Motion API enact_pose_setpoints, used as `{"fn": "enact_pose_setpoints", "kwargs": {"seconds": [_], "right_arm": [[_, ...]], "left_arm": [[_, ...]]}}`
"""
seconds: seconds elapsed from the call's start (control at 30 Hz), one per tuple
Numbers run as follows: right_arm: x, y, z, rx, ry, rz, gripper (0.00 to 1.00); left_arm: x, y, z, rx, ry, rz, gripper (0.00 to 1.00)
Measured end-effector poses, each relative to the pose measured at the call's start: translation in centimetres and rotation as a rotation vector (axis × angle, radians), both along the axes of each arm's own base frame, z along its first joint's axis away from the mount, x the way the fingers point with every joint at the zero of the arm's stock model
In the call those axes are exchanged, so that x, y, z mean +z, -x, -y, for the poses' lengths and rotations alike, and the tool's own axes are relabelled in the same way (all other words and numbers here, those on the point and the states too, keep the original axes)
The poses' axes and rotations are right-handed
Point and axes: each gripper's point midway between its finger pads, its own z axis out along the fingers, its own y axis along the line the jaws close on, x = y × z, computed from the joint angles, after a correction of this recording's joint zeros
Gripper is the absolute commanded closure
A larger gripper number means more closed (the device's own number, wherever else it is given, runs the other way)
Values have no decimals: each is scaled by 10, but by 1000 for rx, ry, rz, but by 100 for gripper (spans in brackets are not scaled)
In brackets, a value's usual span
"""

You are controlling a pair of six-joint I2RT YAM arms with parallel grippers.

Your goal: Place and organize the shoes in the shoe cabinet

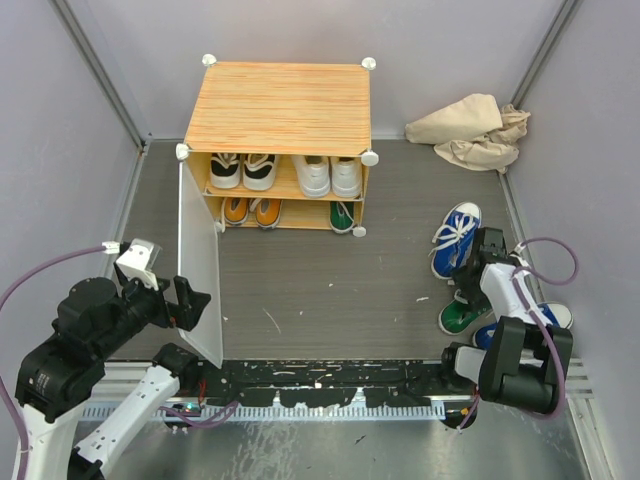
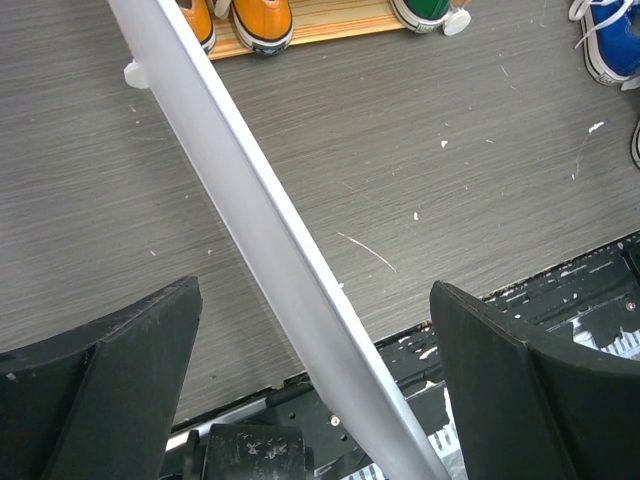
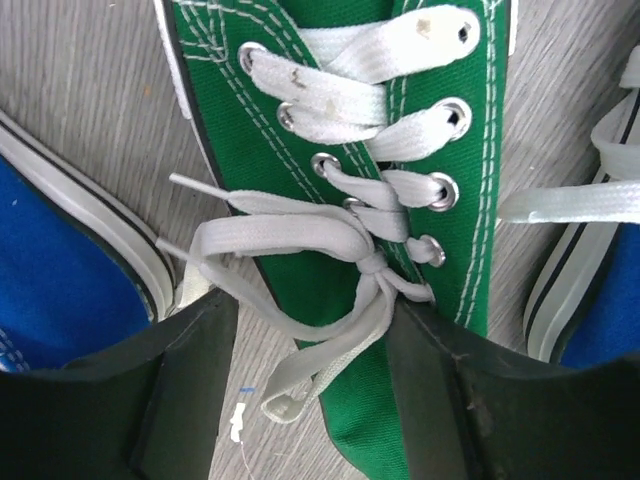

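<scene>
Your worktop [image 1: 320, 290] is grey wood-grain board, boxed in by plain grey walls [image 1: 60, 120]. The shoe cabinet [image 1: 280, 105] stands at upper centre, its door [image 1: 198, 265] swung toward lower left. Left claw [image 2: 315, 300] is spread, straddling that door's edge. Right claw [image 3: 305, 330] is spread over the lace knot of a green shoe [image 3: 330, 160] lying at lower right. In the wrist view the shoe's long axis runs top to bottom, toe upward.
</scene>
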Motion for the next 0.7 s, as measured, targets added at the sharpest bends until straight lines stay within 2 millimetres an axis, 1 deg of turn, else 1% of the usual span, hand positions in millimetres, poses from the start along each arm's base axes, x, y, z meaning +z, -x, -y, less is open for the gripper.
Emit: {"fn": "enact_pose_setpoints", "kwargs": {"seconds": [0.07,0.1,0.13,0.17,0.2,0.33,0.4,0.5,0.57,0.6,0.7], "right_arm": [[-4,2,2,6,-5,-19,70],[-6,4,3,9,-5,-31,79],[-6,1,3,15,-11,-18,90],[-5,-4,2,23,-16,1,97],[-5,-6,2,35,-18,13,99],[4,-11,1,56,-12,70,99],[12,-10,2,61,-1,95,99],[34,-5,1,79,24,148,99],[59,-3,2,97,48,187,99],[76,-4,2,109,65,206,99],[127,-17,4,169,130,298,99]], "left_arm": [[0,0,0,0,0,-1,2],[0,0,0,1,-1,-2,2],[-1,0,-1,2,-2,-2,2],[-1,0,-1,4,-3,-1,2],[-1,0,-1,6,-4,-1,2],[-1,1,-3,12,-7,0,2],[-2,1,-4,15,-10,-2,2],[-2,1,-4,16,-11,-3,2],[-1,2,-4,16,-10,-1,2],[0,2,-5,16,-9,1,2],[5,3,-5,16,-2,13,2]]}}
